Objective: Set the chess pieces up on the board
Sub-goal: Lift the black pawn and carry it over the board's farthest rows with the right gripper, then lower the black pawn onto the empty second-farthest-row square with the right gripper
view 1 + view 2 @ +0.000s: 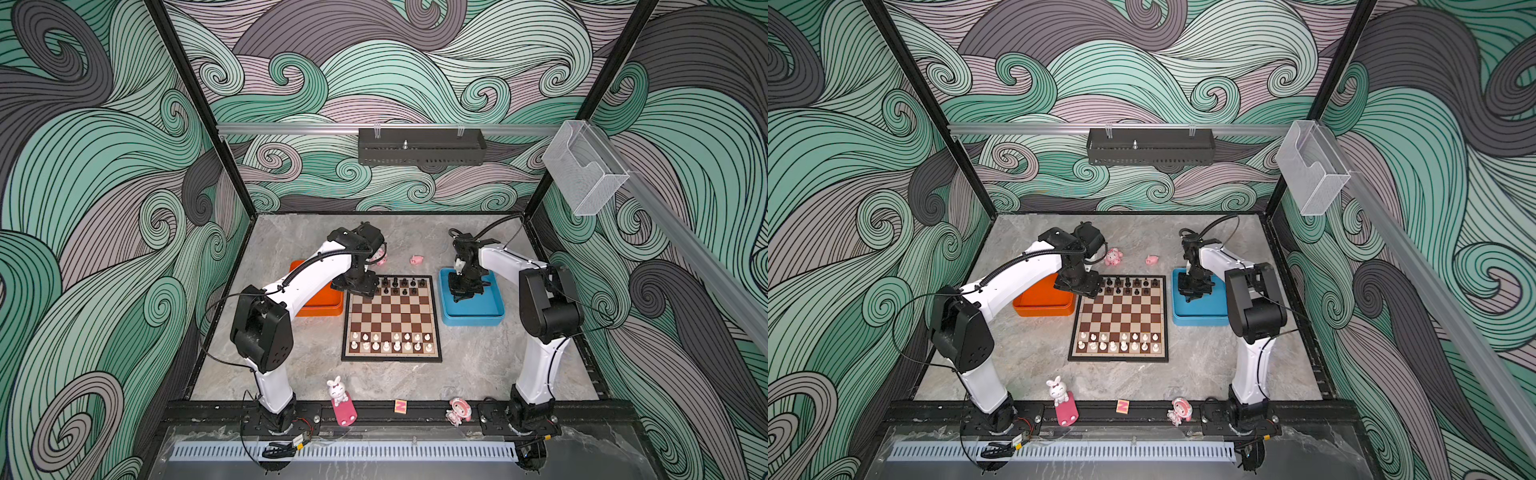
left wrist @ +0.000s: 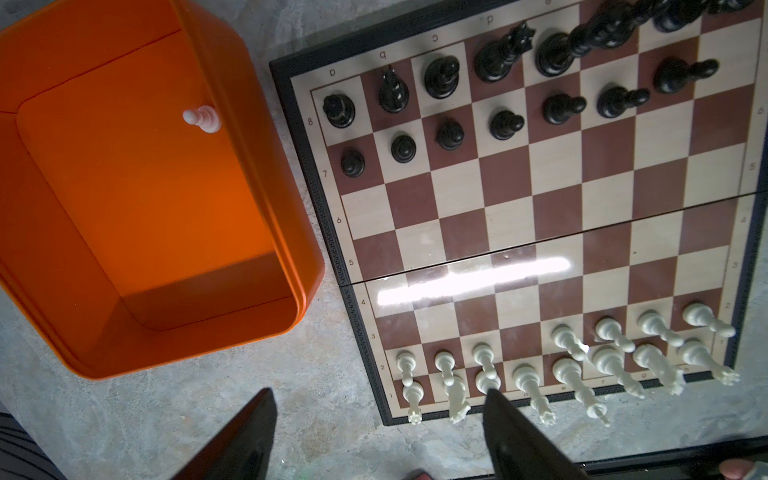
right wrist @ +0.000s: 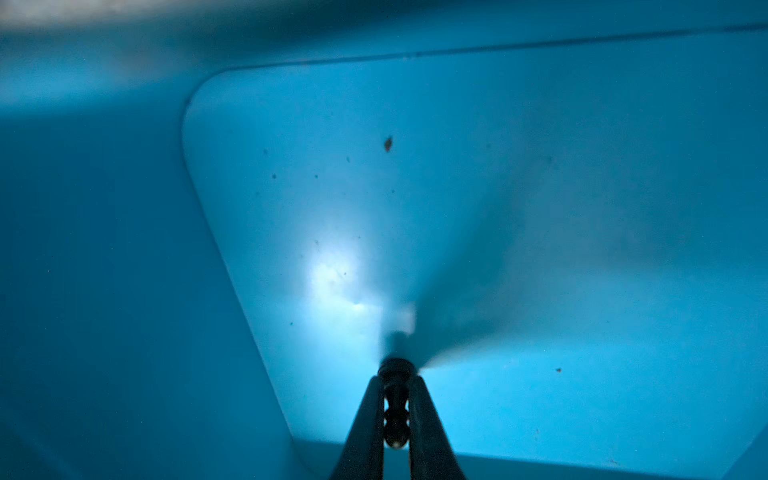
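The board (image 1: 395, 309) (image 1: 1121, 309) lies mid-table, black chess pieces (image 1: 403, 284) on its far rows and white chess pieces (image 1: 386, 343) on its near rows. My left gripper (image 1: 359, 286) hangs open over the board's far-left corner. The left wrist view shows the left gripper (image 2: 380, 392) empty, the board (image 2: 519, 208), and one white pawn (image 2: 202, 118) in the orange tray (image 2: 124, 187). My right gripper (image 1: 467, 291) is down inside the blue tray (image 1: 494, 316). In the right wrist view the right gripper (image 3: 396, 380) is shut on a black pawn (image 3: 396, 399) over the tray floor (image 3: 540, 208).
The orange tray (image 1: 320, 305) sits left of the board. Two pink toys (image 1: 416, 260) (image 1: 380, 259) lie behind the board. A bunny figurine (image 1: 338, 392), a lettered block (image 1: 400, 406) and a pink doll (image 1: 458, 411) stand along the front rail.
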Motion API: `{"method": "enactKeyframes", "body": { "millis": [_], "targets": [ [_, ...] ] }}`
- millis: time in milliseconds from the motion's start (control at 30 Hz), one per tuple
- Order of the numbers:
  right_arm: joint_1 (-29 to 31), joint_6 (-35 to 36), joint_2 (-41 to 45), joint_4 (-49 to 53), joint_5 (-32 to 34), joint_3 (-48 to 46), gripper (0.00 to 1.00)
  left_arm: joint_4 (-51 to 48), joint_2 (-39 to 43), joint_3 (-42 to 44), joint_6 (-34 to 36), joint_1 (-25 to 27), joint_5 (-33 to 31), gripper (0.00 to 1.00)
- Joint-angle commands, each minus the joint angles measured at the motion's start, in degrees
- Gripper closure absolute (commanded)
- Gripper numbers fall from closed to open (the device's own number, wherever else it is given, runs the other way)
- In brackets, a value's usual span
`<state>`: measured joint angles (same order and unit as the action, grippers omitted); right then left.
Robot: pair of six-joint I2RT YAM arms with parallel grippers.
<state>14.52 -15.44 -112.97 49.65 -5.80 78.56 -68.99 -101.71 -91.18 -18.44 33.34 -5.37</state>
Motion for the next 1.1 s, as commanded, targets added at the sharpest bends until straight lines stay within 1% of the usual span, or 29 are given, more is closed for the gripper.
{"method": "enactKeyframes", "body": {
  "millis": [0, 233, 367, 533, 633, 800, 1067],
  "targets": [
    [0.68, -0.2, -0.35, 2.01, 1.06, 1.64, 0.9, 0.21, 1.48, 0.47, 0.59, -0.73, 0.62, 0.19],
    [2.12, 0.39, 2.84, 6.04, 2.71, 5.24, 0.95, 1.07, 1.79, 1.72, 0.77, -1.71, 1.16, 0.19],
    [3.8, 0.58, 4.79, 8.72, 4.53, 8.69, 0.96, 2.62, 2.22, 3.07, 0.77, -4.15, 4.39, 0.19],
    [6.16, 0.12, 5.63, 10.19, 3.7, 12.22, 0.96, 2.85, 2.96, 3.2, 1.58, -7.15, 4.43, 0.19],
    [8.45, -0.35, 4.6, 10.31, 2.95, 14.56, 0.96, 3.11, 3.29, 3.37, 2.07, -9.59, 5.1, 0.19],
    [12.2, -0.69, 0.15, 10.99, 2.69, 18.54, 0.96, 3.6, 3.96, 4.23, 2.69, -12.77, 6.06, 0.19],
    [14.81, -1.35, -5.83, 10.92, 2.33, 20.99, 0.96, 4.51, 4.41, 6.25, 3.3, -15.2, 7.41, 0.19]
  ]
}}
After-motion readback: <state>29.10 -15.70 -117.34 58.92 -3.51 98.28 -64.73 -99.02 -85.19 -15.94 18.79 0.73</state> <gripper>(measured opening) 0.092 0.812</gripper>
